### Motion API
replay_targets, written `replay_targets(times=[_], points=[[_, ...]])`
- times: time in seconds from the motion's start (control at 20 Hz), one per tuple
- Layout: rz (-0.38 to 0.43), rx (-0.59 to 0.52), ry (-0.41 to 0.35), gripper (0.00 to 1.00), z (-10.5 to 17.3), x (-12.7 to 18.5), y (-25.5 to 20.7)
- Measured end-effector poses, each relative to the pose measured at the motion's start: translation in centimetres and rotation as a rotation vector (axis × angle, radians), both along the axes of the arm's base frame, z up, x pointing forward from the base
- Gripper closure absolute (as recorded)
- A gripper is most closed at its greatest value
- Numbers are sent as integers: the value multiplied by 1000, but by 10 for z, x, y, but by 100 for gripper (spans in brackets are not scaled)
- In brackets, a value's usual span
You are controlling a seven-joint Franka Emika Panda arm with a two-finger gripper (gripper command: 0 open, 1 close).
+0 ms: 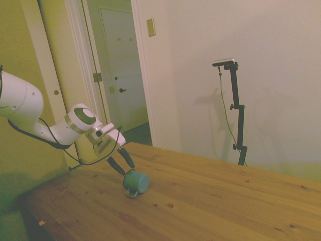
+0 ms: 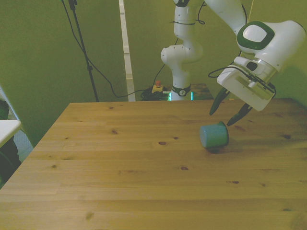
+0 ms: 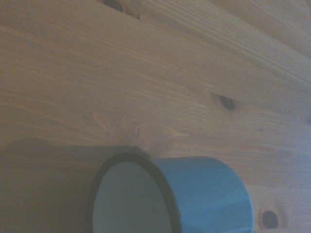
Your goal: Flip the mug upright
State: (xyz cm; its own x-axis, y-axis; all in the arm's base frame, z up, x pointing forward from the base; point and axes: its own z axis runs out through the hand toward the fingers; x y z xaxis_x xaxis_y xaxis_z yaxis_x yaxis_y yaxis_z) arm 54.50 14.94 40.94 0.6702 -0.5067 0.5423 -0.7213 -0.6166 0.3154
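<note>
The teal mug (image 2: 214, 135) lies on its side on the wooden table (image 2: 120, 158), toward the front view's right. Its dark-rimmed mouth (image 3: 127, 199) points at the arm and its base points away. In the side view the mug (image 1: 136, 182) rests with its small loop handle (image 1: 132, 194) low against the table. My gripper (image 2: 221, 118) hangs tilted just above and behind the mouth end. It is open, with one dark finger to each side and nothing between them. From the side the gripper (image 1: 127, 168) sits close over the mug's rim, apart from it.
The arm's base (image 2: 181, 72) stands behind the table's far edge. A white surface (image 2: 7, 128) juts in at the front view's left edge. An open doorway (image 1: 120, 75) lies beyond the table in the side view.
</note>
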Motion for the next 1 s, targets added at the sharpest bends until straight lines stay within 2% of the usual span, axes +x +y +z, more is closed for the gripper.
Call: replay_targets(times=[0.6,0.95,1.0], points=[[-36,-175,-29,0,-26,8,-5],[-60,-221,-41,0,-36,14,-10],[-64,-226,-41,100,-37,14,-10]])
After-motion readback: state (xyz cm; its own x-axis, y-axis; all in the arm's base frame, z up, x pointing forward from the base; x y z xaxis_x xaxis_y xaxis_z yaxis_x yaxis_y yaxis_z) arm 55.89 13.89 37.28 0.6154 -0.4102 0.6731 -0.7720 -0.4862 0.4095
